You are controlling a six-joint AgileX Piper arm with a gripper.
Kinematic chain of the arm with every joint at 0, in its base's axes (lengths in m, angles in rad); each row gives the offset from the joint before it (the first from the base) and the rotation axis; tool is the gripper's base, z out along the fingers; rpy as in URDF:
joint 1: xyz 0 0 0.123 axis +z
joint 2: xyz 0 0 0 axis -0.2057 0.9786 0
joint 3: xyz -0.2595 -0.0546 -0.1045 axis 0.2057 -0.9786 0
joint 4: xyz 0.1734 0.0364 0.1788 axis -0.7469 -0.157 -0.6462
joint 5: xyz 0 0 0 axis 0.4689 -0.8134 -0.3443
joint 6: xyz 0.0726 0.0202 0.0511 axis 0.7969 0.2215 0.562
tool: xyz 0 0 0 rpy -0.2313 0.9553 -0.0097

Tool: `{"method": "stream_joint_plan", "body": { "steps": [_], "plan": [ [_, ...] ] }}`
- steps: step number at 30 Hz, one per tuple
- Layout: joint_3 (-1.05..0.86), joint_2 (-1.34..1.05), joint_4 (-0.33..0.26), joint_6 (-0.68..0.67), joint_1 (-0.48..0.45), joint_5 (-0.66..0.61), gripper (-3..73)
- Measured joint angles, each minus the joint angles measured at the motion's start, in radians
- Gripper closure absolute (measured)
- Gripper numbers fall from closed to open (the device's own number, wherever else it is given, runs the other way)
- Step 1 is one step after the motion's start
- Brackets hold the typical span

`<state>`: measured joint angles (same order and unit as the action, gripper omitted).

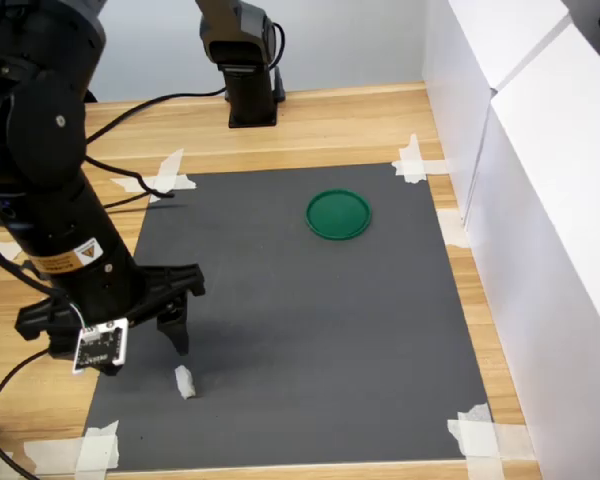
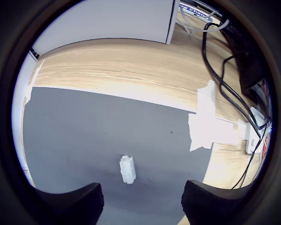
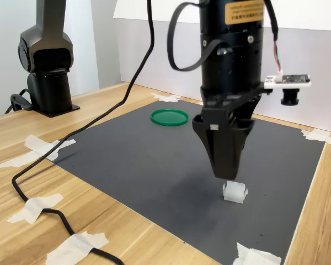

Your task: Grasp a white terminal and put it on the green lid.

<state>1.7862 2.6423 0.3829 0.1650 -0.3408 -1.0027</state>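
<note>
Pincer: pincer (image 1: 146,340) hangs just above the mat with its two dark fingers (image 1: 174,327) spread apart and nothing between them; in the wrist view the fingertips (image 2: 70,202) show wide apart, with the small white piece lying in the open space ahead of them.
White terminal: the white terminal (image 1: 185,381) lies flat on the dark mat, close below the pincer's tips and apart from them in the first exterior view; in the second exterior view it (image 3: 234,191) sits just under the pincer (image 3: 224,165), and whether they touch there cannot be told. In the wrist view it (image 2: 127,169) is a small oblong block.
Green lid: the green lid (image 1: 338,214) rests flat on the mat, well apart from the terminal, toward the far side and the first exterior view's right; in the second exterior view it (image 3: 169,117) lies behind the arm, to the second exterior view's left.
Mat: dark grey mat (image 1: 310,330) taped at its corners with pale tape (image 1: 414,161).
Counter: wooden counter (image 1: 330,120) carries the mat; black cable (image 3: 55,160) trails over its edge.
Surroundings: white panels (image 1: 540,180) stand along the first exterior view's right; a second dark arm base (image 1: 248,70) stands at the far edge.
</note>
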Motion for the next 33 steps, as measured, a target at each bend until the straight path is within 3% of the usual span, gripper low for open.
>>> {"method": "stream_joint_plan", "body": {
  "steps": [13,27,33],
  "plan": [
    [0.013,0.106,-0.012,-0.011,0.059,-0.002,-0.6],
    [0.025,0.126,0.039,-0.011,0.059,0.033,-0.4],
    [0.025,0.129,0.039,-0.011,0.059,0.033,7.0]
  ]
}}
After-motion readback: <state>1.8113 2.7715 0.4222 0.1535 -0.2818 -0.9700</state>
